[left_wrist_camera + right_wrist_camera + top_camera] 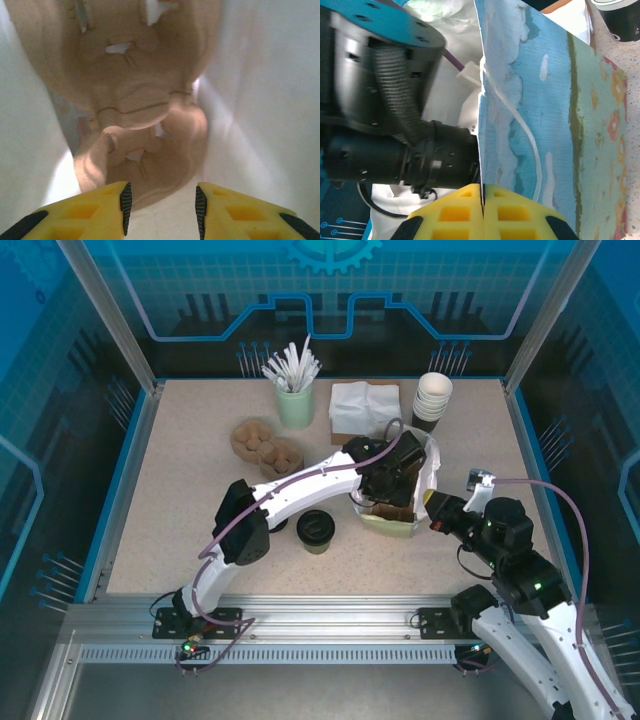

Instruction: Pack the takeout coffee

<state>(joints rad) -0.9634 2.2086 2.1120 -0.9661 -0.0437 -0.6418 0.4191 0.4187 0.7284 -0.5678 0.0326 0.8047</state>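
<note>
The takeout coffee (316,530), a pale green cup with a black lid, stands upright on the table left of the bag; a stack of lidless cups peeks in at the corner of the right wrist view (620,17). My left gripper (162,207) is down inside the white-lined bag (428,455), open, with nothing between its fingers. Just below it a brown cardboard cup carrier (140,100) lies on the bag's bottom. My right gripper (482,197) is shut on the edge of the bag's blue patterned wall (530,100), at the bag's right side (432,508).
Another brown cup carrier (265,443) lies at the back left. A green cup of white stirrers (295,400), a stack of napkins (362,405) and a stack of lidless cups (432,400) line the back edge. Raised blue rails border the table.
</note>
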